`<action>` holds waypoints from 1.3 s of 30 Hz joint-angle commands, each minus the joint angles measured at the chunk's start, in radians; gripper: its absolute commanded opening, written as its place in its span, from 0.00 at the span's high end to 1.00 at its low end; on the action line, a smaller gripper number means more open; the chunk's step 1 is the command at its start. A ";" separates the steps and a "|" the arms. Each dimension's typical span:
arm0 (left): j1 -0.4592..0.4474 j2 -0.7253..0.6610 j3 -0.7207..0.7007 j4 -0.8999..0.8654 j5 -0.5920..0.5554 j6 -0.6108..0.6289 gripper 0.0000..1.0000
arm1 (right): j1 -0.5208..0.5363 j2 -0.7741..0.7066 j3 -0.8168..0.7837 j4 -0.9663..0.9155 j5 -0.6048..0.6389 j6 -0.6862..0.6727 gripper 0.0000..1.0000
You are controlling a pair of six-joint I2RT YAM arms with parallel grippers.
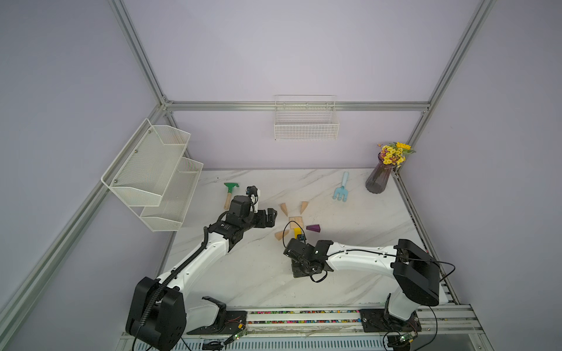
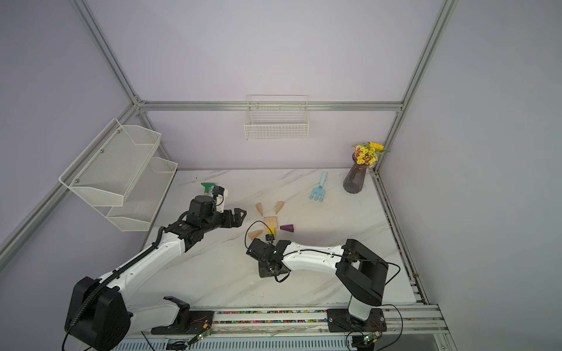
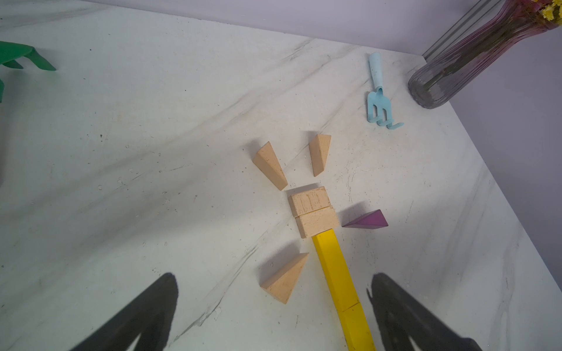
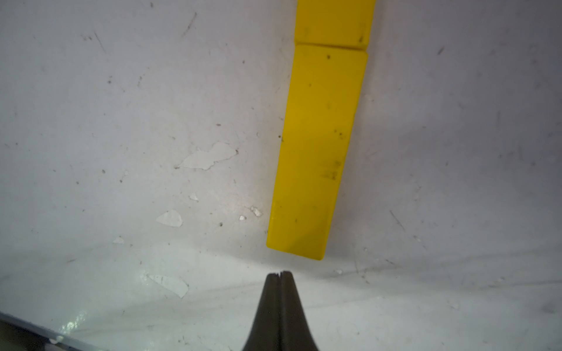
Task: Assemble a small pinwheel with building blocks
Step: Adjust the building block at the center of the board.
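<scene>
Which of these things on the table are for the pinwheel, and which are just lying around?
Job: two wood rectangular blocks, three wood wedges, purple wedge, two yellow bars.
Lying about: green rake, light blue fork, vase of flowers.

Bench (image 3: pixel 152 152): white marble-look top, smooth, slight sheen, grey veining; chipped and flecked in the right wrist view.
Wedges (image 3: pixel 270 165), hub blocks (image 3: pixel 310 200): bare pale wood, matt, grain visible.
Purple wedge (image 3: pixel 368 220): painted, satin.
Yellow bars (image 4: pixel 319 146): painted, smooth, dirt-specked.
Fork (image 3: pixel 378 91): light blue, matt, plastic-looking.
Vase (image 3: pixel 450 70): ribbed translucent glass.
</scene>
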 commanded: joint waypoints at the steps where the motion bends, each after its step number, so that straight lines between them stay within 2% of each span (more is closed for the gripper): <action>1: 0.006 -0.003 0.010 0.043 0.016 -0.015 0.00 | 0.011 0.021 -0.011 0.030 -0.016 -0.004 1.00; 17: 0.006 -0.001 0.010 0.041 0.015 -0.013 0.00 | -0.001 0.051 -0.011 0.013 0.026 0.050 1.00; 39: 0.006 0.003 0.010 0.045 0.018 -0.013 0.00 | -0.027 0.065 -0.001 0.017 0.048 0.039 1.00</action>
